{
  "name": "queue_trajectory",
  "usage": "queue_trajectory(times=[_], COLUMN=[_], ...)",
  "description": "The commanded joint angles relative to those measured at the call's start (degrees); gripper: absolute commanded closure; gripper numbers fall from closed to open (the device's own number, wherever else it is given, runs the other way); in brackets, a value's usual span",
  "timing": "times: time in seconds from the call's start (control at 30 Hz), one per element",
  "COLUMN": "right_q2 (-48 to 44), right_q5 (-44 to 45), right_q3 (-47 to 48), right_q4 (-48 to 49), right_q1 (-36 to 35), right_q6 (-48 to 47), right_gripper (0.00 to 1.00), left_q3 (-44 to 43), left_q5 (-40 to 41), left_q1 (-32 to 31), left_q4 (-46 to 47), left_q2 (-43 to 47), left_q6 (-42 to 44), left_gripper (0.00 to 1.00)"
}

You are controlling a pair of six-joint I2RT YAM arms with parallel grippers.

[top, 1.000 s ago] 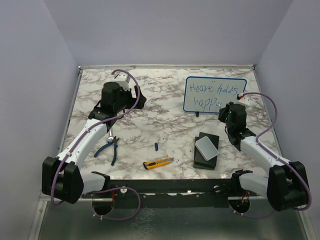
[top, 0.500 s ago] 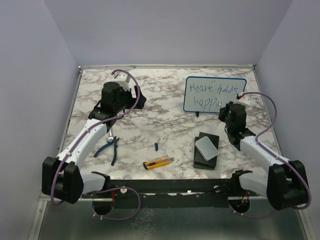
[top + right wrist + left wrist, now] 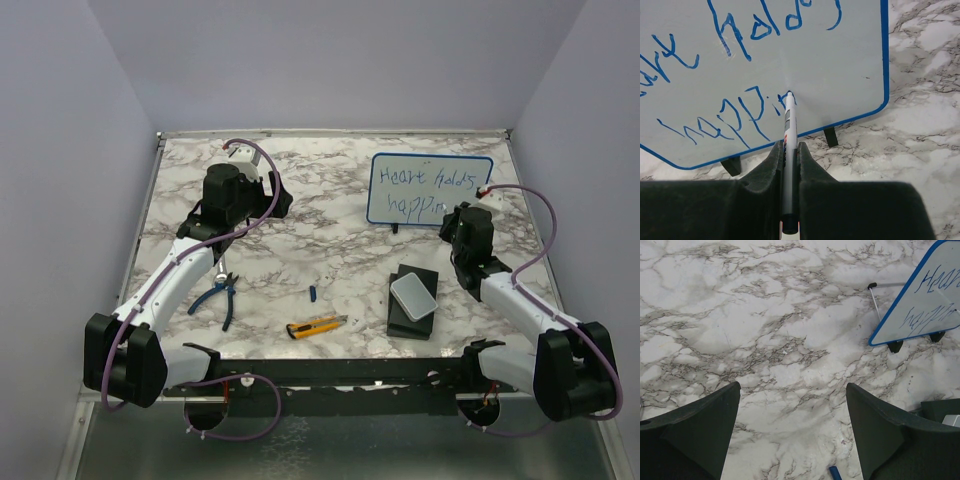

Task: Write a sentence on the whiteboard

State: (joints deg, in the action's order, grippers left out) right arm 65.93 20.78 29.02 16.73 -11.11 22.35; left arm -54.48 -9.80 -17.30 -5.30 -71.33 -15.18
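Note:
The whiteboard (image 3: 430, 188) with a thin blue frame stands at the back right of the table, tilted on small black feet. The sentence (image 3: 422, 193) is in blue marker on two lines, reading about "Heart holds" over "happin". My right gripper (image 3: 462, 222) is just in front of the board's lower right part and is shut on a white marker (image 3: 789, 145). The marker's tip is at the board (image 3: 840, 60) just right of the last blue letters (image 3: 747, 112). My left gripper (image 3: 268, 196) is open and empty over the back left of the table; the board (image 3: 920, 305) shows at its far right.
A pale grey rounded box (image 3: 414, 296) lies on a black block (image 3: 412, 312) at the front right. A yellow utility knife (image 3: 315, 325), a small blue cap (image 3: 312, 293) and blue-handled pliers (image 3: 222, 295) lie near the front edge. Walls close in the table.
My right gripper has shifted slightly to the right along the board's lower line. The left arm has not moved.

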Motion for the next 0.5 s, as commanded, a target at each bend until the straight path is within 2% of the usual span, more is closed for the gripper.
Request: queue_trajectory(times=[0.0, 0.47], right_q2=[-1.2, 1.8], right_q5=[2.9, 0.6], right_q3=[1.2, 1.3], right_q4=[1.5, 0.3], right_q1=[0.4, 0.4], right_q6=[-0.9, 0.5], right_gripper=[0.99, 1.0], left_q3=[0.9, 0.9], left_q5=[0.3, 0.3], left_q1=[0.3, 0.3], left_q4=[0.8, 0.7], left_q2=[1.1, 1.1], left_q6=[0.1, 0.1], left_gripper=[0.12, 0.12])
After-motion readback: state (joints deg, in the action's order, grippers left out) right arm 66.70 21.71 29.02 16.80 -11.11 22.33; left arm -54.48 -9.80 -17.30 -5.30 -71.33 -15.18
